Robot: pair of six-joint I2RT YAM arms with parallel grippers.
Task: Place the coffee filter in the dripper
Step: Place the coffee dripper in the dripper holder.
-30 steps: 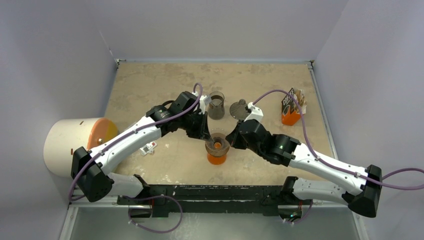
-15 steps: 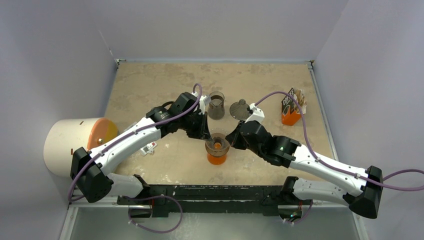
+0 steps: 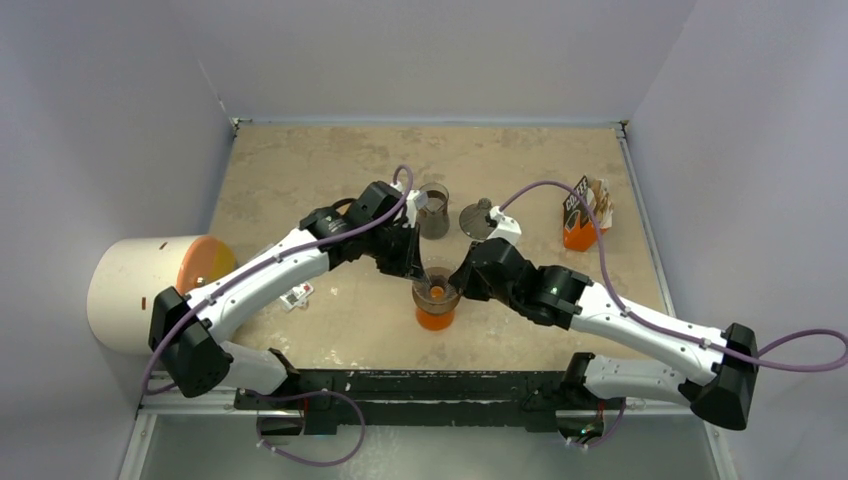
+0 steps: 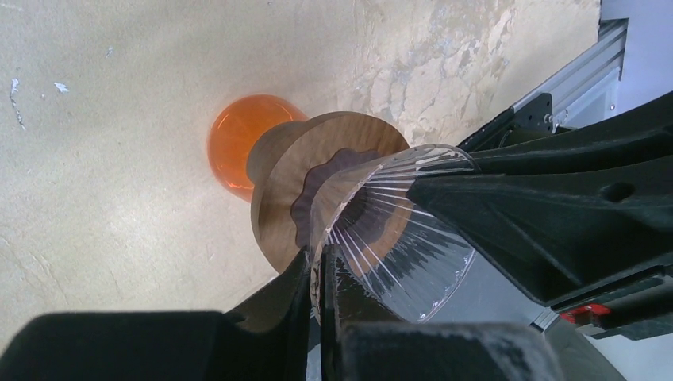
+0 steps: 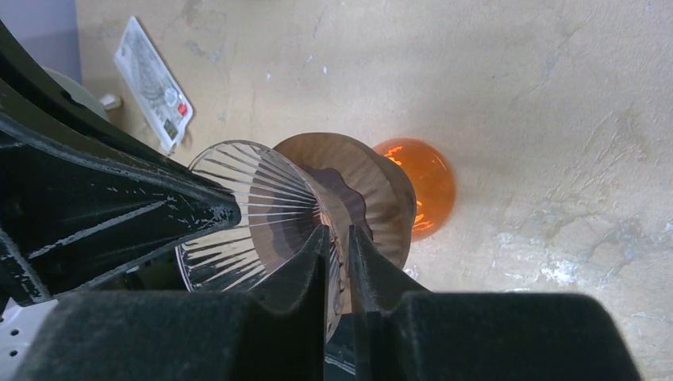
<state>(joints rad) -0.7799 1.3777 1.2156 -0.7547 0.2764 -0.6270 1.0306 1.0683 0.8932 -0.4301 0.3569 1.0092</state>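
- Top view: you see the dripper (image 3: 436,291) seated upright on the orange glass vessel (image 3: 433,321), near the middle of the table (image 3: 300,170).
- The left gripper (image 3: 415,272) meets the coffee filter's rim from the left, and the right gripper (image 3: 462,278) meets it from the right.
- What looks to be a smoky glass lid with a knob sits on the table behind the right wrist. It lies between the smoky-grey cup (image 3: 433,212) and the black-and-orange packet (image 3: 578,218), apart from the dripper.
- Left wrist view: your left fingers (image 4: 274,305) are pinched together on the near edge of the clear ribbed filter, with only the thin wall between them.
- The wooden collar (image 4: 278,178) sits below the filter, with the orange vessel under it. One black finger of the other gripper lies against the far side of the rim.
- No paper is visible inside the filter cone here.
- Right wrist view: your right fingers (image 5: 294,278) straddle the rim with the filter wall between them. They stand a little apart, with a narrow gap showing, so this is not a tight clamp.
- The left gripper's dark finger reaches the rim from the left of this view, and a small printed card (image 5: 155,83) lies on the table beyond.
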